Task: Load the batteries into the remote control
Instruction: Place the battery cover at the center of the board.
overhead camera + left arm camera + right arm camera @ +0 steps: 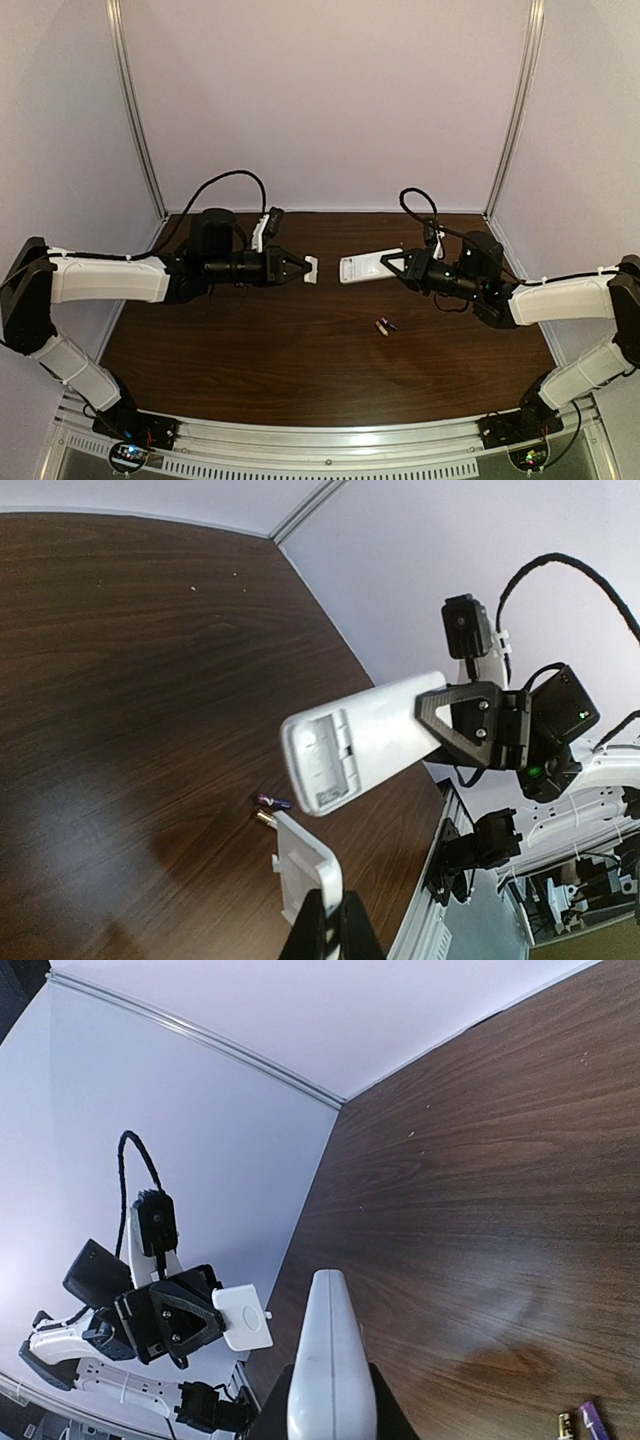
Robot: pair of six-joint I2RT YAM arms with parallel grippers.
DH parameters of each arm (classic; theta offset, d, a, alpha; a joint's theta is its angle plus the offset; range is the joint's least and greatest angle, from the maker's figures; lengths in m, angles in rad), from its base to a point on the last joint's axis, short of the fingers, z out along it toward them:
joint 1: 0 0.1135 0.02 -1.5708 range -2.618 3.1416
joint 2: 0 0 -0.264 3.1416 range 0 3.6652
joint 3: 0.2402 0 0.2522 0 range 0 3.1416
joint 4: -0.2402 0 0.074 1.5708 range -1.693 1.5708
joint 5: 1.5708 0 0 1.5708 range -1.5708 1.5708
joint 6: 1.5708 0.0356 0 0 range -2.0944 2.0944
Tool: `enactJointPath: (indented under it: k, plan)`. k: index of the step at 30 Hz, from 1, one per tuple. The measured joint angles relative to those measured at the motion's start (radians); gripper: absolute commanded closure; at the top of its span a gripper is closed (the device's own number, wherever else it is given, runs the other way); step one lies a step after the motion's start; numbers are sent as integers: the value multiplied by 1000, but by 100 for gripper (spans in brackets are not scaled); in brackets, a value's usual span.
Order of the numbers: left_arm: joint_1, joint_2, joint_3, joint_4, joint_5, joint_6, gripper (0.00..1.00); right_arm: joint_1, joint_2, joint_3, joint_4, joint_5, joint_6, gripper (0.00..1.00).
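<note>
The white remote control (pixel 365 266) hangs in the air over the table's middle, with my right gripper (pixel 402 264) shut on its far end. In the left wrist view the remote control (pixel 355 742) shows its back with an open, empty battery bay (pixel 323 760). My left gripper (pixel 298 268) is shut on a small white battery cover (pixel 311 270), held a short gap away from the remote's free end. The cover (pixel 305 865) stands upright between the left fingers. Two batteries (pixel 384 326) lie side by side on the table below, one purple (pixel 272 801), one gold (pixel 264 817).
The dark wooden table (pixel 250 340) is bounded by pale walls at the back and sides and a metal rail (pixel 330 440) at the near edge. Black cables (pixel 225 180) loop above both wrists.
</note>
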Motion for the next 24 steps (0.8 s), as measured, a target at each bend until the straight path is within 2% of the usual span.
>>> enactJointPath:
  k: [5, 10, 18, 24]
  plan:
    - [54, 22, -111, 101, 46, -44, 100, -55, -56, -5, -62, 12, -45, 100]
    - [77, 133, -182, 232, 120, -104, 100, -87, -87, -27, -93, -3, -79, 100]
    - [102, 266, -214, 407, 203, -179, 100, -125, -89, -76, -53, -93, -82, 100]
    - [127, 333, -217, 458, 220, -200, 100, -132, -82, -80, -17, -148, -82, 100]
